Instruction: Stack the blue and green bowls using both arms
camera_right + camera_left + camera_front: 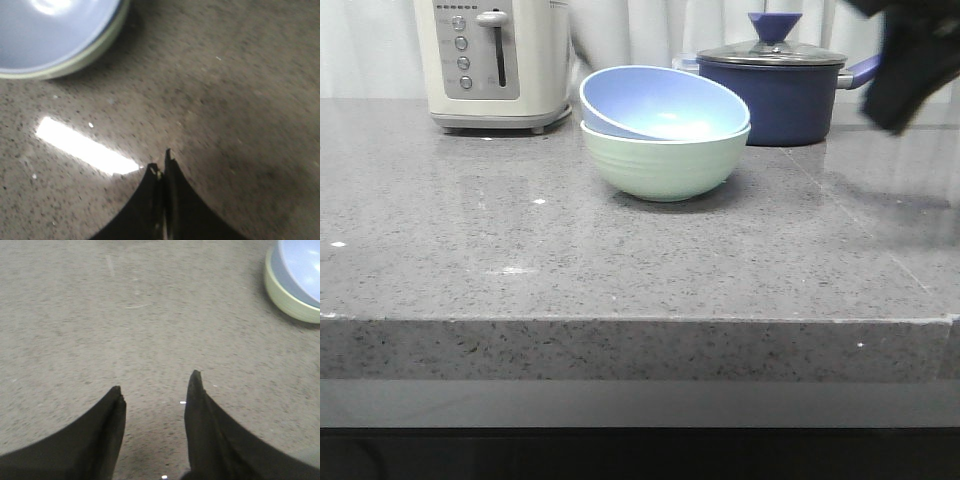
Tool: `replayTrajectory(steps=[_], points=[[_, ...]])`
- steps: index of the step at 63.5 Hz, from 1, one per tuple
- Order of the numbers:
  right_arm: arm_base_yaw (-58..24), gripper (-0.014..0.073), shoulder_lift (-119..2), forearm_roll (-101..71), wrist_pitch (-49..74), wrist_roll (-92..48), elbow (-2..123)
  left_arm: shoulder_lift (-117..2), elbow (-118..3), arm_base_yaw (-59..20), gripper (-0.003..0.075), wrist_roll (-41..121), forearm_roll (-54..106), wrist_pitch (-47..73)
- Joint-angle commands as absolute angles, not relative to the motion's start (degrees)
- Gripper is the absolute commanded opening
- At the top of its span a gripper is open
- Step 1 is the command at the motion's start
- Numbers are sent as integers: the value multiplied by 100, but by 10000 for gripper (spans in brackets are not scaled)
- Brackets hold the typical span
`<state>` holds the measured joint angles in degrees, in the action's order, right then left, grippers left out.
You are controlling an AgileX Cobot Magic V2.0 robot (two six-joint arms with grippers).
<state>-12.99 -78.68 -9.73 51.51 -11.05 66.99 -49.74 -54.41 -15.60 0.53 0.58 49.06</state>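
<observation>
Because the blue bowl (pixel 665 100) already sits inside the green bowl (pixel 665 160), I judge the stacking itself done, and neither of my arms is touching either one. The blue bowl rests tilted, its far-left rim riding higher than the green rim and its open face tipped toward the right front; I take that lean to come from how it settled into the slightly larger bowl, not seated flat. The pair stands at the middle of the grey stone surface (pixel 620 270), toward 12 o'clock from the near edge.

My left jaws (pixel 155 385) stand apart over bare surface, holding nothing; in that wrist view the stacked bowls show only as a slice of green bowl (pixel 287 300) with blue bowl (pixel 305 265) inside it, well away from the tips. My right jaws (pixel 161 162) are pressed together, empty, also over bare surface, with the bowls (pixel 55 35) well apart from them. From the front, a dark piece of my right arm (pixel 910 60) hangs at about 2 o'clock from the bowls, raised clear of the surface.

By count: one blue bowl, one green bowl, two arms. Behind them are one cream toaster (pixel 495 60) at about 10 o'clock from the stack and one navy lidded saucepan (pixel 775 90) at about 2 o'clock, just behind the bowls; both are bystanders.
</observation>
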Motion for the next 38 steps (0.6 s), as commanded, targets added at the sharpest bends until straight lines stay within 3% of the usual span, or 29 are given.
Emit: replayTrajectory(steps=[1,38], points=[[-1275,-54,-7151,-282,5350,-212,6716,-4882,-5582,-1317,293,0,69,4638],[-1275,-54,-3738,-242,4968,277,4665,-4882,-5582,-1128,293,0,57,4654]])
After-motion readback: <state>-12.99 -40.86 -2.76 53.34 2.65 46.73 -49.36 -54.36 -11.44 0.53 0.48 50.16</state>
